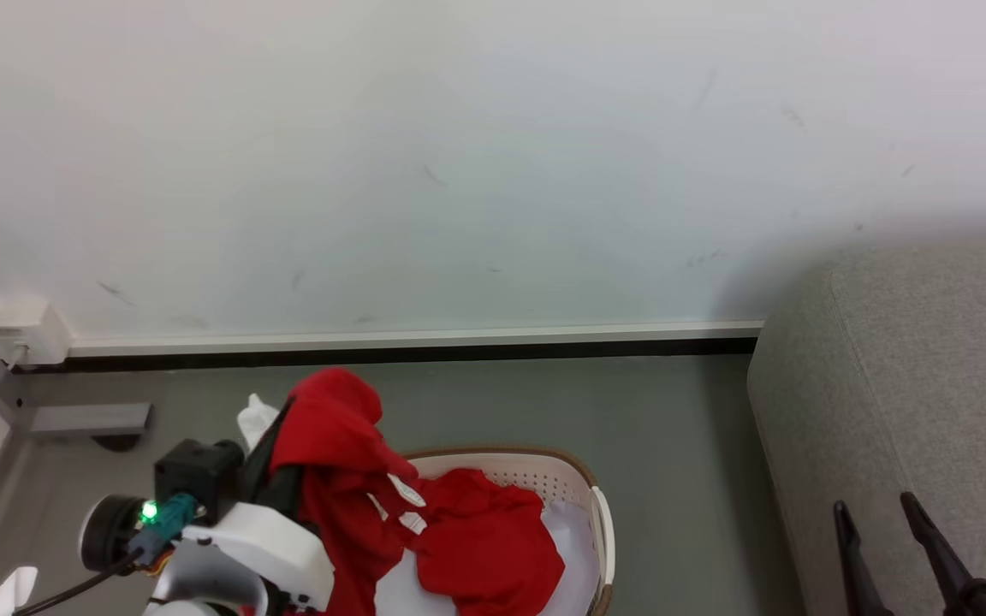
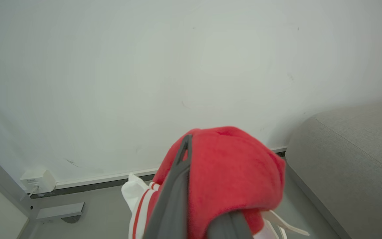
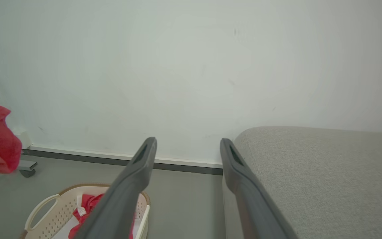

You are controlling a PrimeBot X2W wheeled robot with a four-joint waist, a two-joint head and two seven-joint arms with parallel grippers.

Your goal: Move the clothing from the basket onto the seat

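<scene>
- The left gripper [image 2: 207,156] is clamping a red garment [image 1: 330,428], its fingers drawn narrow on a bunched fold that is draping over the fingertips.
- That garment is hanging down from the gripper with its long axis roughly vertical. Its lower end is hanging in the air, clear of the basket [image 1: 544,466].
- A second red garment [image 1: 484,539] is lying in the basket on a white sheet [image 1: 579,530], below and slightly right of the left gripper. The hanging piece is not touching it, though the folds are overlapping in the head view.
- The sofa [image 1: 929,385] is sitting well apart to the right of the left gripper, with bare floor [image 1: 673,428] lying between it and the basket.
- The right gripper [image 1: 874,505] is standing wide open and carrying nothing. It is hovering at the sofa's near edge, so it is far closer to the sofa than the loaded left one.
- The lift out of the basket looks to be done. The coming move is hinging on that rightward gap: the left gripper is likely to carry the garment rightward at about this height, to pass it to the right gripper.
</scene>
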